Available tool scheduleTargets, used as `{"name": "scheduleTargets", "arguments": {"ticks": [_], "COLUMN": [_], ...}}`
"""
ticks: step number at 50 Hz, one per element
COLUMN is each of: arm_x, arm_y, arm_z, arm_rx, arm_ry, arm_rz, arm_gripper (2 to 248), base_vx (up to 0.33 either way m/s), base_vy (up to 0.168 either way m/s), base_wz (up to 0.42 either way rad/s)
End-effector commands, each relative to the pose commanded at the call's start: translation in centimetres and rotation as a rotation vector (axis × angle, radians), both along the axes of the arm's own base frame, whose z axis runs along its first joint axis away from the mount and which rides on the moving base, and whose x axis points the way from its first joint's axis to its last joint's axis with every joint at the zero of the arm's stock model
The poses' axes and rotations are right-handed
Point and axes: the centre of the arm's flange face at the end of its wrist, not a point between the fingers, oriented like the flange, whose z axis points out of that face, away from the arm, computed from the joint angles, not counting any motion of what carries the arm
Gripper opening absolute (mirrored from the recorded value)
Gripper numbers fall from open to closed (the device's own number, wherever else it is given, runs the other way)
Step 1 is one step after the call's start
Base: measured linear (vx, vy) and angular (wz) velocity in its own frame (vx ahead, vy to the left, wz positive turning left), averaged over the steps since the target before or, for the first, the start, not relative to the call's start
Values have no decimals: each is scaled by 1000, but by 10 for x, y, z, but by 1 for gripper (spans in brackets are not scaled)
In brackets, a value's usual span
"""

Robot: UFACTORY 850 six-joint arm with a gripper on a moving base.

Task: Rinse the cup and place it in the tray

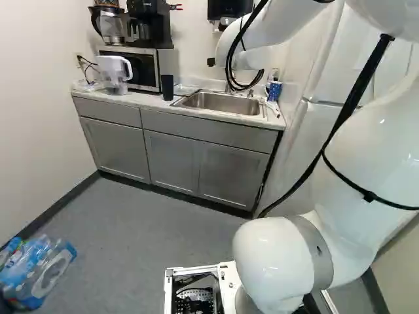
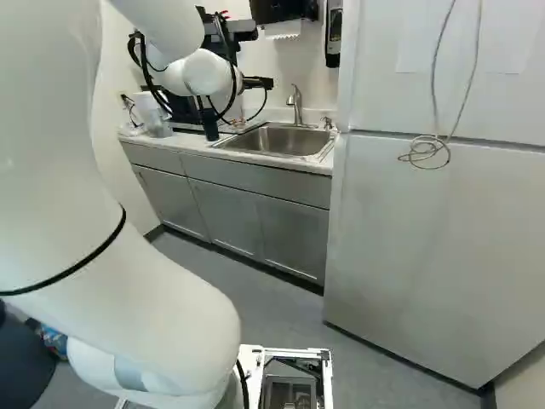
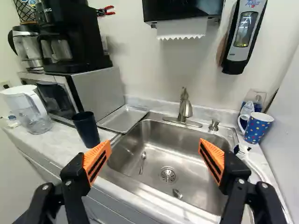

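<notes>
Dark and upright, the cup stands on the counter beside the tray; my gripper is open and empty. I'd judge the cup light, stiff, slippery once wet: best pinched gently mid-wall

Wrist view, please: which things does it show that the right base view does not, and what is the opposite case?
Only the wrist view: the spoon and drain in the sink, the tray behind the dark cup, and the dotted mug.

Only the right base view: the looped cable hanging against the fridge's front, and the grey floor.

Both: the sink, faucet, dark cup and white-lidded pitcher.
</notes>
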Motion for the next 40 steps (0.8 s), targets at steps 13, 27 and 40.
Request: {"name": "scheduleTargets", "arguments": {"ticks": [13, 27, 40], "arm_x": [0, 0, 0], "arm_y": [0, 0, 0], "arm_z": [0, 0, 0], "arm_rx": [0, 0, 0], "arm_ry": [0, 0, 0], "arm_rz": [0, 0, 0], "arm_gripper": [247, 247, 247], "base_vx": [135, 141, 142], "base_vy": [43, 45, 49], "base_wz": [-20, -19, -15]}}
